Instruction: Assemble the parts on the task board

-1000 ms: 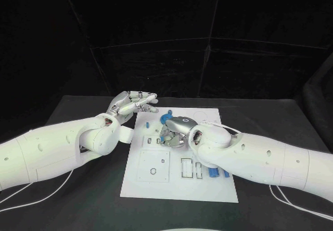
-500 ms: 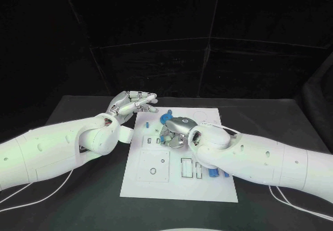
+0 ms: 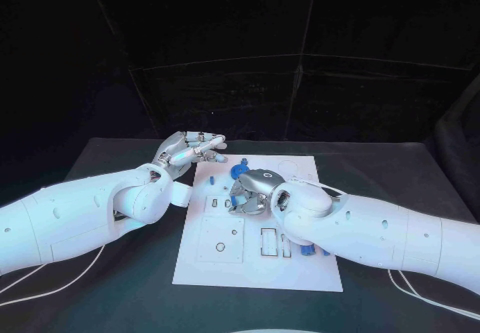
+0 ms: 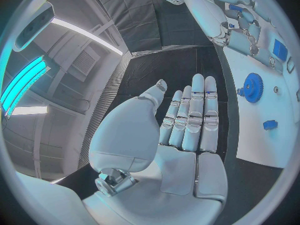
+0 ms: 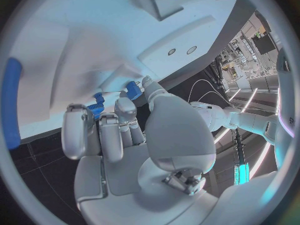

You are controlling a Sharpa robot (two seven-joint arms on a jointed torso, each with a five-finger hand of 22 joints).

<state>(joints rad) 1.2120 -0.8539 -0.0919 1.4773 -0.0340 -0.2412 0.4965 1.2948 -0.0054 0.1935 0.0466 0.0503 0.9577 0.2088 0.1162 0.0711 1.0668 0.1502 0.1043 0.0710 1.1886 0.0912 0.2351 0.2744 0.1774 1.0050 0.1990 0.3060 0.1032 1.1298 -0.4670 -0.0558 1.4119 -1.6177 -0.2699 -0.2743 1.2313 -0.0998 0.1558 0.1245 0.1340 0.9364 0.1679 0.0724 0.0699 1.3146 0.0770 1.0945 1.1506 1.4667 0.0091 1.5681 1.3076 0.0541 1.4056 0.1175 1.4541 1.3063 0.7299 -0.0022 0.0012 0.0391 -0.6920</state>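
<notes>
Right hand (image 3: 250, 192) covers board parts, grip unclear; left hand (image 3: 188, 148) spread, empty

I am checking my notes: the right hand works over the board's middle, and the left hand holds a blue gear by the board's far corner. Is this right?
Not quite. The left hand holds nothing: the left wrist view shows its fingers straight and bare, with the blue gear lying on the board beside them. The rest stands: the right hand works over the board's middle.

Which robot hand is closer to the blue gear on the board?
Right. The right robot hand sits just below the blue gear over the board; the left robot hand hovers off the board's far left corner.
</notes>
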